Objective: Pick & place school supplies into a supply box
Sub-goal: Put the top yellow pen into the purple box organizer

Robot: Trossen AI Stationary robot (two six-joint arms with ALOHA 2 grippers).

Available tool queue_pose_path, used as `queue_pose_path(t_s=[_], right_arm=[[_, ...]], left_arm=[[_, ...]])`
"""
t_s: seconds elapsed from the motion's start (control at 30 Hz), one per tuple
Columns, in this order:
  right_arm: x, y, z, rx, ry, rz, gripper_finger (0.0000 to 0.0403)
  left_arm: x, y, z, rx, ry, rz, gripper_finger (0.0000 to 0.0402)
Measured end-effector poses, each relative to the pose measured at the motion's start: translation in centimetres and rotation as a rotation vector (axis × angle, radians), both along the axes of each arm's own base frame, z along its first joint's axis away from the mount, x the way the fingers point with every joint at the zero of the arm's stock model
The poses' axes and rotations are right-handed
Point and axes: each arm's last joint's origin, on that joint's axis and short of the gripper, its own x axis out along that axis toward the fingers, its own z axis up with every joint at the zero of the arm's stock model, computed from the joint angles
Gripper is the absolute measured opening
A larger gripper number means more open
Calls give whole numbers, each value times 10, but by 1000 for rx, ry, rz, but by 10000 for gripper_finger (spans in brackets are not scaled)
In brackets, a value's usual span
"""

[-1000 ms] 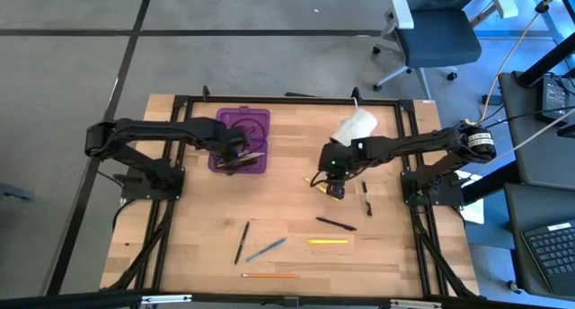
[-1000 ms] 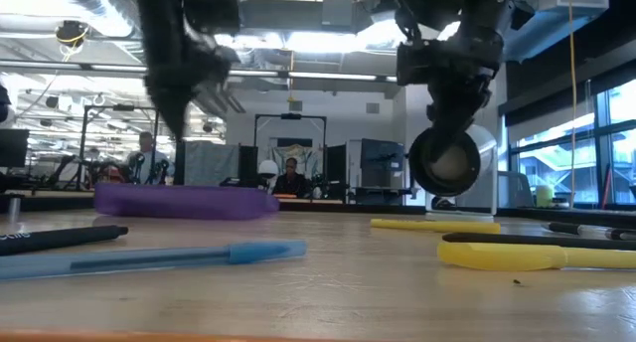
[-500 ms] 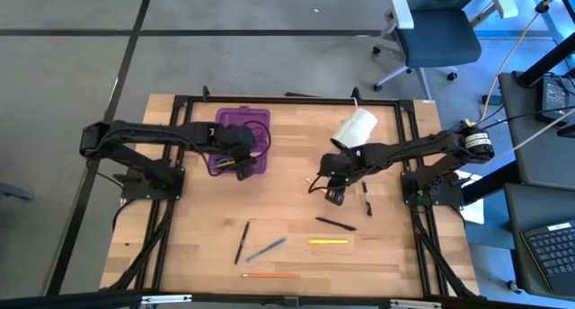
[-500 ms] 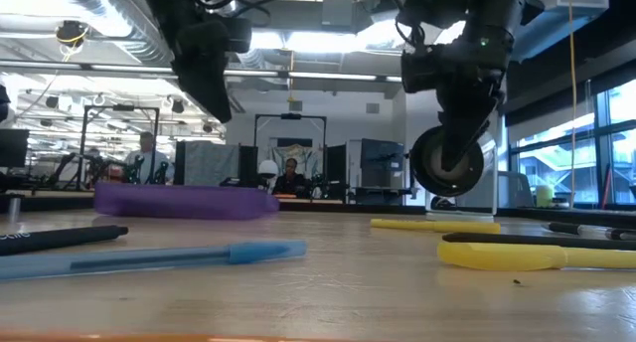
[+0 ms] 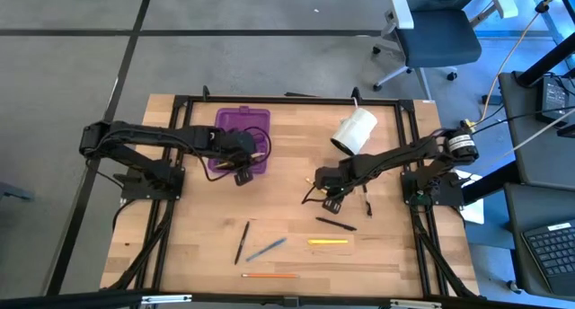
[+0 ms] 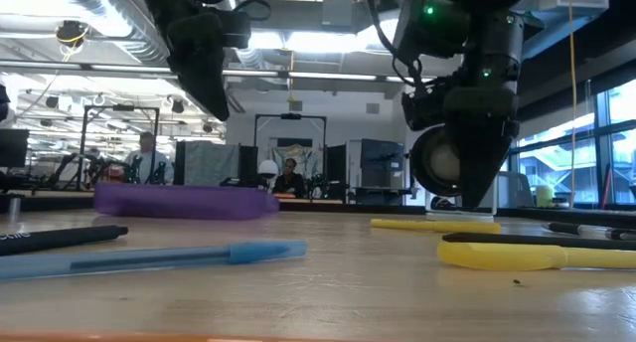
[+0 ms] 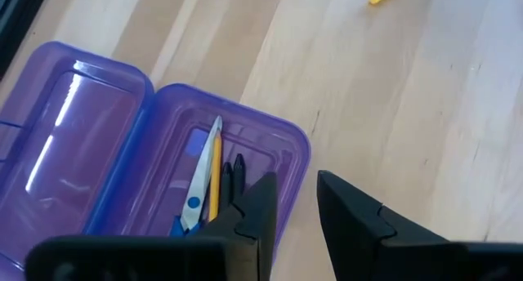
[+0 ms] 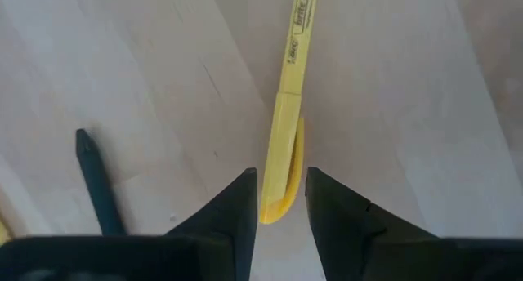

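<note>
The right gripper [image 8: 278, 203] hangs above a yellow plastic highlighter pen [image 8: 288, 109] lying on the wooden table [image 5: 296, 255], fingers slightly parted, empty. The left gripper [image 7: 294, 207], fingers also parted, hovers beside the translucent purple plastic pencil case [image 7: 155, 167], which holds blue-handled scissors [image 7: 196, 191].

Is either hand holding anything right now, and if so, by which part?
Nothing is held. The right hand is open astride the yellow highlighter near its cap end, not closed on it. The left hand is open and empty by the purple box.
</note>
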Motion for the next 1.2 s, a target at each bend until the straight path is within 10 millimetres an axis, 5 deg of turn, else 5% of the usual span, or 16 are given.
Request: queue_pose_path(t_s=[0.47,0.83,1.2], right_arm=[[-1,2,0,61,7,39,112],[2,2,1,26,-23,17,165],[4,2,-11,-18,17,27,154]], left_arm=[[0,0,0,33,13,-51,79],[0,0,0,33,14,-52,77],[0,0,0,33,13,-51,75]])
